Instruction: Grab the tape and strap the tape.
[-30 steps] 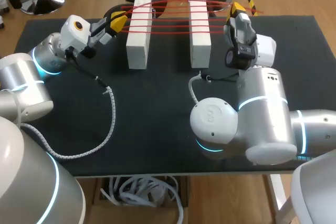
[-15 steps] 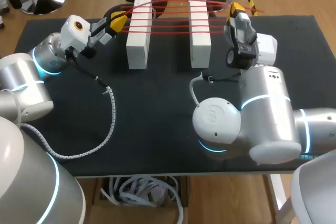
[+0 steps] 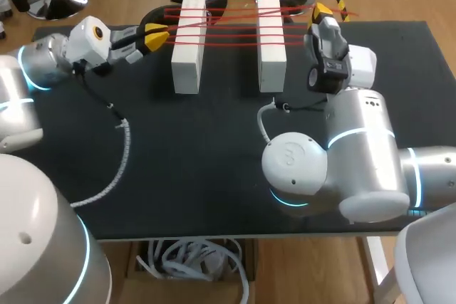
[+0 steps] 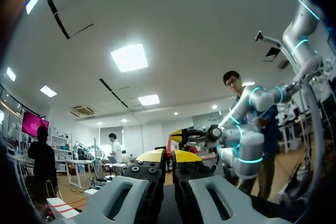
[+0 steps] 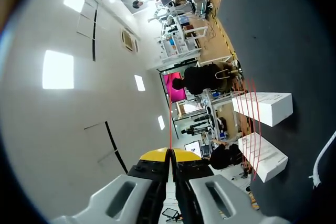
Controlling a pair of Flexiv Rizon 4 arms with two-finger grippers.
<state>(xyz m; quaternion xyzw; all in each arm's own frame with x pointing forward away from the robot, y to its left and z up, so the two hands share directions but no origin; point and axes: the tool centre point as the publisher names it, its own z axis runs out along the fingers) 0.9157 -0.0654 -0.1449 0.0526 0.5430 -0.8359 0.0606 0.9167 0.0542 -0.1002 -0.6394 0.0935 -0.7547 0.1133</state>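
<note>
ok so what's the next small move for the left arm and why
Probably ease the left gripper further out to the left to keep the tape taut. It and the right gripper each pinch the red tape, whose strands cross only the far halves.

Arms (image 3: 363, 161) glossy white w/ cyan rings; left claw (image 3: 162, 33) & right claw (image 3: 323, 10) yellow-tipped; ribbed grey cable (image 3: 127, 146).

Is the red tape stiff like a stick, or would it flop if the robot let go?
Probably floppy: the red tape is very thin though it looks straight where it lies across the two white blocks. It likely weighs almost nothing.
</note>
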